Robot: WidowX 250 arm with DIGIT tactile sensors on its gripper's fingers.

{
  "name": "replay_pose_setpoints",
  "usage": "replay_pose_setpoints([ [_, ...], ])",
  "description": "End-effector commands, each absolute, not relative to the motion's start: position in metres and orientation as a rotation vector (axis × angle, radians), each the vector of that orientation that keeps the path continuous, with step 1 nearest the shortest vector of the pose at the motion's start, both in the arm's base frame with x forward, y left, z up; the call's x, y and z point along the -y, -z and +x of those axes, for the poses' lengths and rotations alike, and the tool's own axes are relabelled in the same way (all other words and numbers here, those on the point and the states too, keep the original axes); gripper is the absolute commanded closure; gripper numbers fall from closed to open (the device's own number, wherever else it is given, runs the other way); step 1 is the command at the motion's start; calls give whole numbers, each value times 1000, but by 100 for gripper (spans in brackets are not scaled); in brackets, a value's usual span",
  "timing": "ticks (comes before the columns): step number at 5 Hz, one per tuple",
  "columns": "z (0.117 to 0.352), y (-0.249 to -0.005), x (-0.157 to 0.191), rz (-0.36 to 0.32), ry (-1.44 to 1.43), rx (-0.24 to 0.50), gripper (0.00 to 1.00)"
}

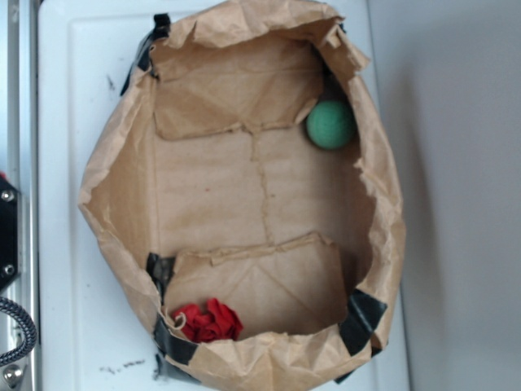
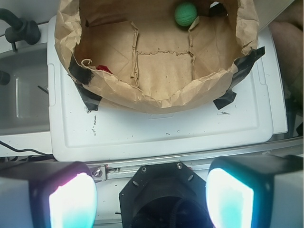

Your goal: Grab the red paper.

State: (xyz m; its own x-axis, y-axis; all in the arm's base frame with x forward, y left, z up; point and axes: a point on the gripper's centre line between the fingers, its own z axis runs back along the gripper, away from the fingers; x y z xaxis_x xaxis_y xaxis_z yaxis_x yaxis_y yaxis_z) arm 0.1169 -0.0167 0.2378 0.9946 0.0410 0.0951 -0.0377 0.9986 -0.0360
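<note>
Two things hug the bag (image 1: 114, 204) edges: red paper (image 1: 210, 320), green ball (image 1: 330, 124); hand (image 2: 151, 199) spread, outside.

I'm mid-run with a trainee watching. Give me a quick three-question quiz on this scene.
1. True or false: the red paper lies inside the paper bag.
2. Which object sits at the bag's opposite end from the red paper?
A. green ball
B. blue cup
C. yellow sponge
3. Fill in: the end effector is ____, holding nothing.

Key: 1 true; 2 A; 3 open.
</note>
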Motion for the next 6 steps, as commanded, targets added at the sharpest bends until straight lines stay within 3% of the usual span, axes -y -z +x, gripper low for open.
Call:
replay_pose_setpoints([
  [1, 117, -238, 17, -34, -39, 96, 0],
  [2, 167, -246, 16, 10, -225, 144, 0],
  [4, 262, -218, -23, -143, -562, 108, 0],
  [5, 284, -177, -42, -200, -822, 47, 0],
  [6, 284, -177, -42, -200, -822, 47, 0],
])
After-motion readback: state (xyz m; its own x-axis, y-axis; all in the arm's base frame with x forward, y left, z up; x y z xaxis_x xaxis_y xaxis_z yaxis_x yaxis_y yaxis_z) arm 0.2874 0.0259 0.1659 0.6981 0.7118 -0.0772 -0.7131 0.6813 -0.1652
